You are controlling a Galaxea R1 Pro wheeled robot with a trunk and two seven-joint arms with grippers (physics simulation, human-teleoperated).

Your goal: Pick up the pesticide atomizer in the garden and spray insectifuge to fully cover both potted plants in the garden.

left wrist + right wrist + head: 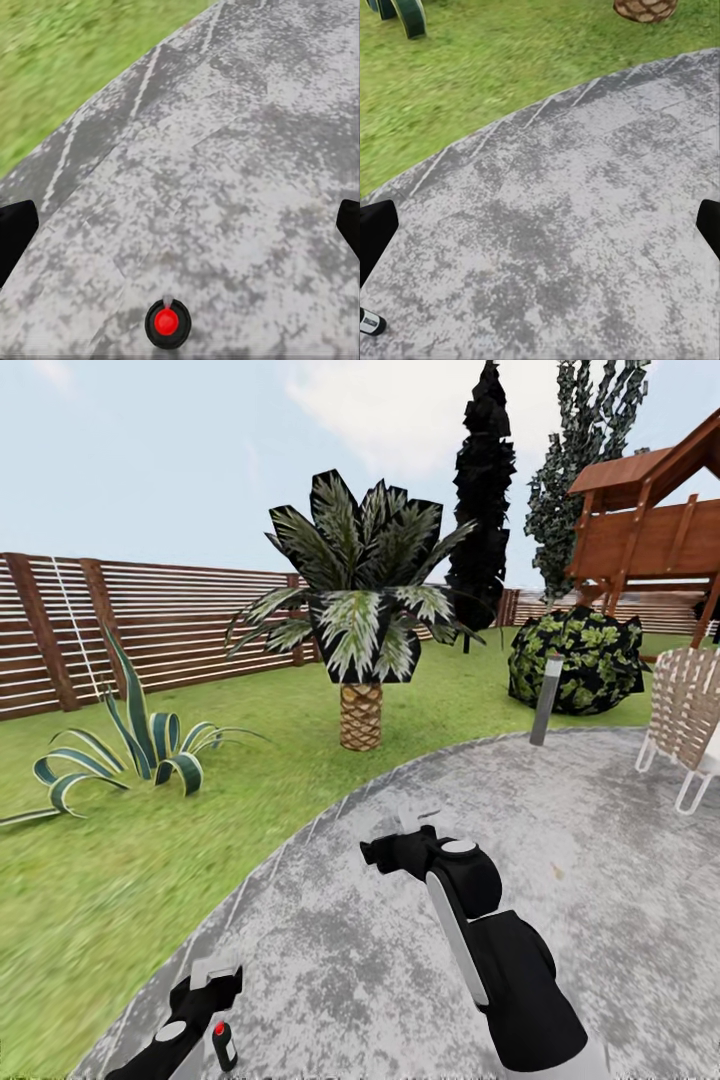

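Over the round gravel patio [600,830], the left end effector [210,985] holds the pesticide atomizer [223,1046], its red tip [166,322] pointing up. Further forward, the right end effector [385,852] hangs empty, fingers [375,232] spread wide. Lawn [120,860], striped agave [130,755] and palm [362,620] lie beyond.

My right gripper [540,225] hangs spread over the gravel patio [585,225]. Beyond the patio's curved edge lies lawn [495,60], with a palm trunk base [643,9].
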